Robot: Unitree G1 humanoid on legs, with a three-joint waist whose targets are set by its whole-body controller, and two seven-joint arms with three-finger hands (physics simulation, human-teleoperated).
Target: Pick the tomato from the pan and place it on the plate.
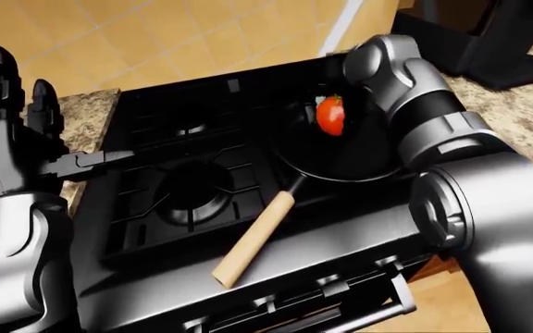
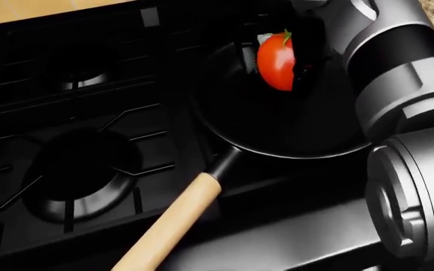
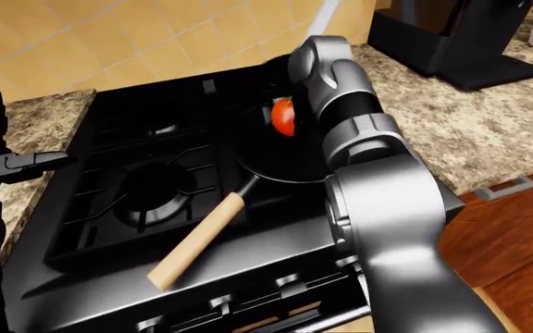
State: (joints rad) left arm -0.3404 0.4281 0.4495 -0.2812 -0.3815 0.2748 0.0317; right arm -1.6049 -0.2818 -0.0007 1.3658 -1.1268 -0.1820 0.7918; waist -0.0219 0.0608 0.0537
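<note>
Granite counter (image 3: 489, 118) flanks a black gas stove (image 1: 183, 187), w/ tan tiled wall above it in the eye views. Black pan (image 2: 277, 130) sits on the stove's right-side burner, its wooden handle (image 2: 168, 226) running down-left toward the stove's near edge. Tomato (image 2: 276, 61) is over the pan's far part, looks lifted off the pan floor, stem up. Right hand (image 2: 301, 65) is at the tomato: dark fingers press against its right side & another finger part shows just left of it, so it's clamped around the tomato; the right forearm (image 2: 398, 68) covers most of the hand, exact finger contact hard to see. Left hand (image 1: 26, 132) is raised well left of the pan, off the stove's left edge over the counter, fingers spread & holding nothing, one finger pointing toward the stove. Dark appliance (image 3: 451, 35) stands on the counter, up-right of the pan. Plate not seen.
</note>
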